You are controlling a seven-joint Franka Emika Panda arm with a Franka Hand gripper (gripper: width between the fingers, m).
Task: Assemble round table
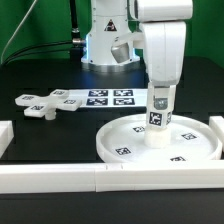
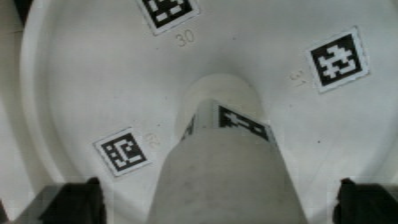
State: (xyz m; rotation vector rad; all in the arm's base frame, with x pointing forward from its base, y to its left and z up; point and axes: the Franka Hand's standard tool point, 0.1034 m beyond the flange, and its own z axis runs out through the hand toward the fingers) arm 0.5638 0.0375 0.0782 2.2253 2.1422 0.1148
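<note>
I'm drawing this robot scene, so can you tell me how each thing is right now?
Round disc: flat on the table.
Leg: upright at the disc's middle.
Claw: open, straddling the leg, gaps on both sides.
Cross-shaped piece: lying loose, apart from the disc.

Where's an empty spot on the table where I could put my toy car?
The biggest bare patch of table lies between the cross-shaped piece, the round disc and the front border bar. It's crowded at the disc, where the hand stands over the leg.
</note>
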